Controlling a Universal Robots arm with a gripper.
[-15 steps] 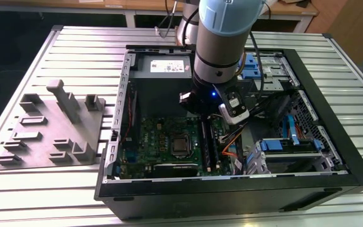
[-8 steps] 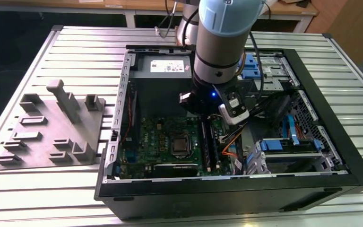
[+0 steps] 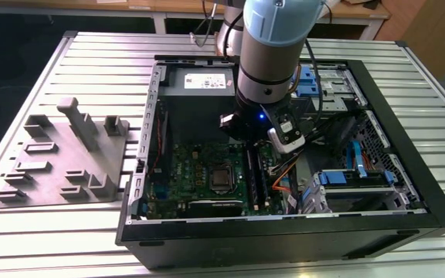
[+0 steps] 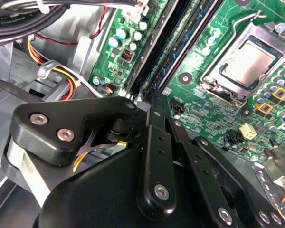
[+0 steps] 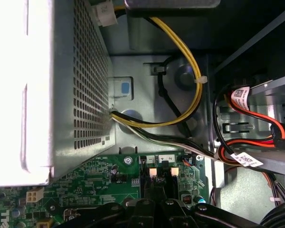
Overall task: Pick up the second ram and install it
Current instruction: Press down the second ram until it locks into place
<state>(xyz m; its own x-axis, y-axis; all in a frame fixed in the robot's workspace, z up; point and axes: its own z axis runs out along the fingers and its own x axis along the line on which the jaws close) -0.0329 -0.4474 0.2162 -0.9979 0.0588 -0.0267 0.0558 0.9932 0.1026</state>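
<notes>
I work over a ribbed grey metal table [image 3: 60, 231] that fills most of the exterior view, with a wooden bench edge [image 3: 68, 7] along the upper edge of the frame. On the table, centre to right, lies an open black computer case [image 3: 439, 191] with a large square green motherboard [image 3: 199, 168] on its floor. At middle left of the frame sits a grey plastic fixture tray [image 3: 44, 174] carrying a tall grey plastic post [image 3: 74, 120].

The second ram [image 3: 254, 176], a long, narrow dark circuit-board stick, stands on edge in the motherboard's memory slots, just right of the silver processor socket [image 3: 221, 179]. In the second wrist view it runs from the upper middle of the frame [image 4: 178, 38] down toward my black linkage fingers [image 4: 154, 142]. My gripper [image 3: 263, 149] sits directly over the stick's far end, near frame centre in the exterior view; my fingers are closed, though I cannot tell whether they are closed on it.

My pale blue and grey arm [image 3: 273, 52] descends from the upper middle of the frame, wrist pointing straight down into the case.
</notes>
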